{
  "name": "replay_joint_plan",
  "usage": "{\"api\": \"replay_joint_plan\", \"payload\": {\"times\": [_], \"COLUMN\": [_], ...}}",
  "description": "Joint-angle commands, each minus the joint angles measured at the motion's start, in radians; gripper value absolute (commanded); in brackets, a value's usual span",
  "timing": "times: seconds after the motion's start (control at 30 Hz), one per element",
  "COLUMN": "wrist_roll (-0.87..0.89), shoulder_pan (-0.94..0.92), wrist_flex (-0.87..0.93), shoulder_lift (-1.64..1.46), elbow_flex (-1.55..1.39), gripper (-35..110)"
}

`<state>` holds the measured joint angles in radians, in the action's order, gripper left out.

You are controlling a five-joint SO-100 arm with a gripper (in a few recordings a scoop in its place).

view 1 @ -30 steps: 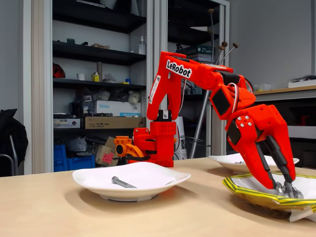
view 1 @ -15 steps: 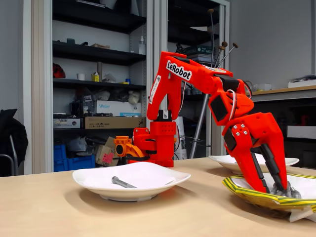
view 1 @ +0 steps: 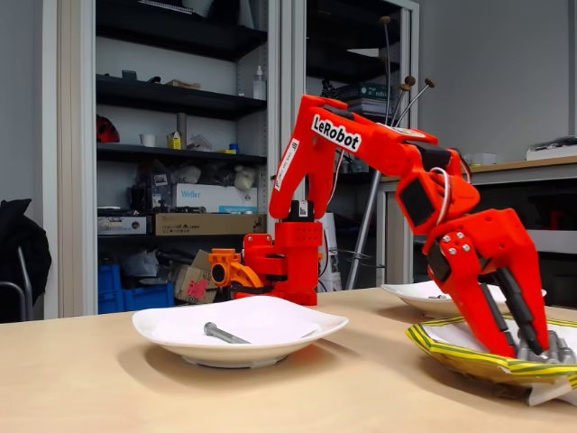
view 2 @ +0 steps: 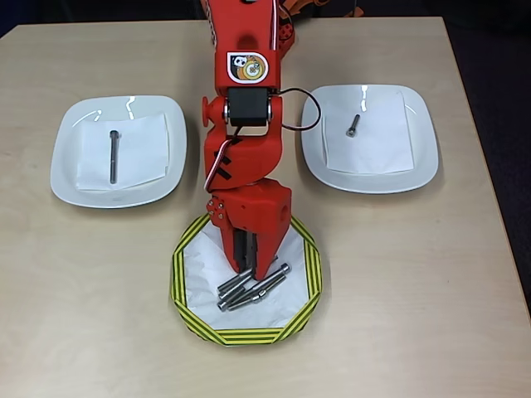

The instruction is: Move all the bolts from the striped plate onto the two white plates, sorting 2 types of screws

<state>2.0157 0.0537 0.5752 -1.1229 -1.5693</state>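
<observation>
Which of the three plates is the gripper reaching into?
The striped plate, nearest the table's front edge in the overhead view. The gripper sits over its cluster of long bolts; each white plate holds a single bolt.

- The orange arm rises from its base at the back, then folds forward and steeply down.
- Its upper link carries a "LeRobot" label in the fixed view.
- The hand (view 2: 247, 272) points down, fingertips low (view 1: 538, 347).
- Seen from overhead, the fingers sit close together; whether they pinch anything I cannot tell.
</observation>
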Motion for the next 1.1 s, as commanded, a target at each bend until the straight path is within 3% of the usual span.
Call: {"api": "replay_joint_plan", "payload": {"times": [0.0,0.47,0.77,1.07], "wrist_roll": [0.015,-0.129,-0.333,-0.423], "shoulder_pan": [0.041,0.014,-0.081,-0.138], "wrist_flex": [0.005,0.316,0.446,0.557], "shoulder_lift": [-0.002,-0.161,-0.285,-0.345], "elbow_flex": [0.002,0.058,0.064,0.071], "gripper": [0,0,0,0]}}
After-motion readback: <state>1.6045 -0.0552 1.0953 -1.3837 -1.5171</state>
